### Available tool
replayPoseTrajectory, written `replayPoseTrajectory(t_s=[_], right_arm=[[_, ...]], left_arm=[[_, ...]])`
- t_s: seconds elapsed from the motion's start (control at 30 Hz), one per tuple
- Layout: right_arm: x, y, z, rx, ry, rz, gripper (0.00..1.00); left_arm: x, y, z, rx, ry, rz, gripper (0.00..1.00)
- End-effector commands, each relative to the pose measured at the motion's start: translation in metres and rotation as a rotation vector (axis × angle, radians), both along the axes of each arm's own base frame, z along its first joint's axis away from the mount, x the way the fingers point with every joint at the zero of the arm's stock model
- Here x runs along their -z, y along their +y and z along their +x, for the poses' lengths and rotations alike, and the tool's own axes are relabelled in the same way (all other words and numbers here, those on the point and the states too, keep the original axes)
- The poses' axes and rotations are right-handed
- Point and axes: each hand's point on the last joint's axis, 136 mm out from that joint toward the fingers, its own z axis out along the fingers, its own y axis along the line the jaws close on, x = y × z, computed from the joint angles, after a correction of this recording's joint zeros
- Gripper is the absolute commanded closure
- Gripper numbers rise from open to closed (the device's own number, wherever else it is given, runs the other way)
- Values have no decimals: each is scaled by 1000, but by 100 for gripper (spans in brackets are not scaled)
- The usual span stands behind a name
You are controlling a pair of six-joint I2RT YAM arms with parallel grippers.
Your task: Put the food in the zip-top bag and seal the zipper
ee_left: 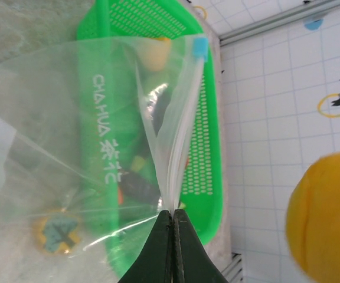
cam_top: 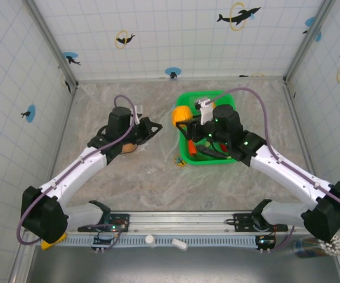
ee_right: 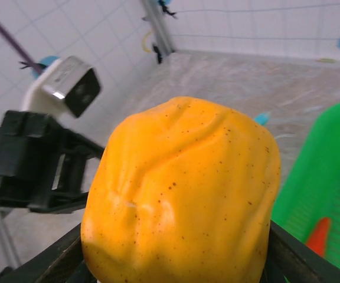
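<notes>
- The left arm reaches from the near-left corner across the bench (cam_top: 158, 188) to the middle, with the left gripper (cam_top: 154, 125) pointing toward the green basket (cam_top: 208, 94).
- Its fingers (ee_left: 158, 253) are pressed fully together, pinching the mouth edge of the zip-top bag (ee_left: 69, 118), which spreads slack and clear in front of the basket.
- The right arm stretches from the near-right corner over the basket, and the right gripper (cam_top: 185, 118) is at its left rim.
- Its fingers (ee_right: 300, 259) stand fairly wide, clamped on a yellow-orange fruit (ee_right: 182, 188) that is near the left gripper.
- The zipper (ee_left: 188, 118) runs from the pinch to a blue tab (ee_left: 200, 46) and is unsealed.
- A blurred yellow-and-blue decal on the table shows through the bag.
- A carrot (ee_right: 319, 236) lies in the basket.
</notes>
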Motion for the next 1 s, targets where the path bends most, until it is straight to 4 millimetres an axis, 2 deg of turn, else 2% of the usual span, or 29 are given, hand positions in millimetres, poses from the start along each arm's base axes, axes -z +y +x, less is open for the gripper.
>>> replayPoseTrajectory(t_s=[0.0,0.1,0.13,0.17,0.2,0.4,0.5,0.6,0.8,0.97], right_arm=[[3,16,-2,-43,29,78,34],[22,26,-1,-69,68,55,34],[28,28,0,-66,74,37,34],[36,30,0,-63,74,9,34],[41,32,2,-59,68,-17,34],[75,24,19,22,63,-180,32],[85,21,22,40,33,-274,20],[77,25,17,10,4,-255,13],[56,28,11,-35,-26,-172,14],[38,27,8,-70,-29,-73,14]], left_arm=[[-39,-8,11,-5,-55,-104,100],[-48,-10,15,-3,-69,-112,100],[-45,-10,15,-3,-65,-103,100],[-61,-11,18,2,-99,-114,100],[-64,-12,19,7,-105,-112,100],[-66,-14,18,35,-111,-71,100],[-63,-9,23,19,-120,-12,100],[-58,-8,30,10,-112,5,100],[-48,-10,39,5,-88,12,100],[-43,-4,42,-22,-84,34,100]])
